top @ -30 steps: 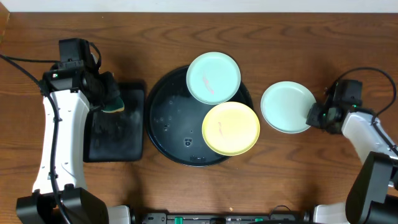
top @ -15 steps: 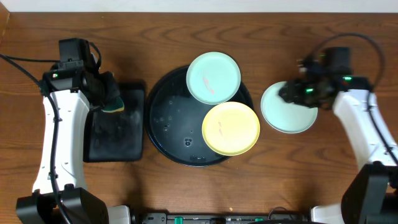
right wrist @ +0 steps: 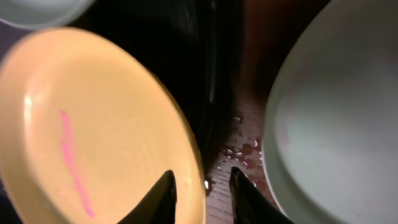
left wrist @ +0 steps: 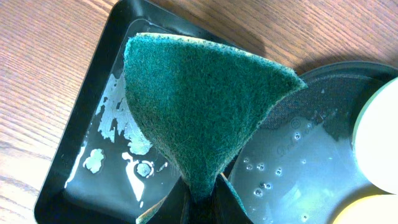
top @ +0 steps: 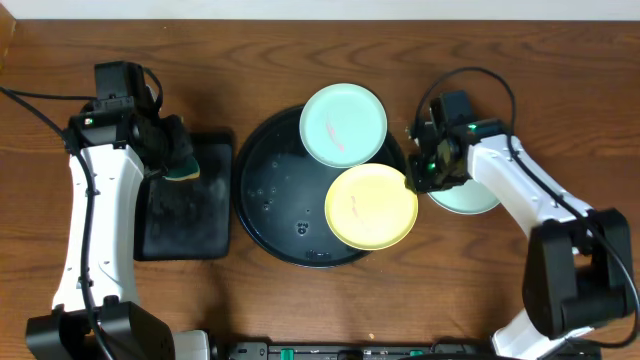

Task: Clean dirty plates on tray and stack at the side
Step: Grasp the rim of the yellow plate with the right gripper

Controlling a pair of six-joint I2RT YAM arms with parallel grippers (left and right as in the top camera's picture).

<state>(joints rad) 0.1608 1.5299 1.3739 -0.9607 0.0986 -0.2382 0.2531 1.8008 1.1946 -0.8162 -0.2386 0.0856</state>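
The round black tray (top: 262,195) holds a pale mint plate (top: 343,124) with a pink smear at its far edge and a pale yellow plate (top: 371,206) at its front right. A second mint plate (top: 462,199) lies on the table right of the tray, partly under my right arm. My right gripper (top: 412,181) is open, its jaws standing either side of the yellow plate's right rim (right wrist: 193,168). A pink streak shows on the yellow plate (right wrist: 93,124). My left gripper (left wrist: 200,200) is shut on a green sponge (left wrist: 199,93), held above the rectangular tray (top: 185,215).
The rectangular black tray (left wrist: 93,143) holds patches of water and sits just left of the round tray (left wrist: 311,162), which is wet with droplets. Water drops lie on the wood between the yellow plate and the mint plate (right wrist: 336,112).
My right gripper has moved left, from the right edge of the mint plate on the table, across it, to the yellow plate's right rim. The left arm and sponge have not moved.
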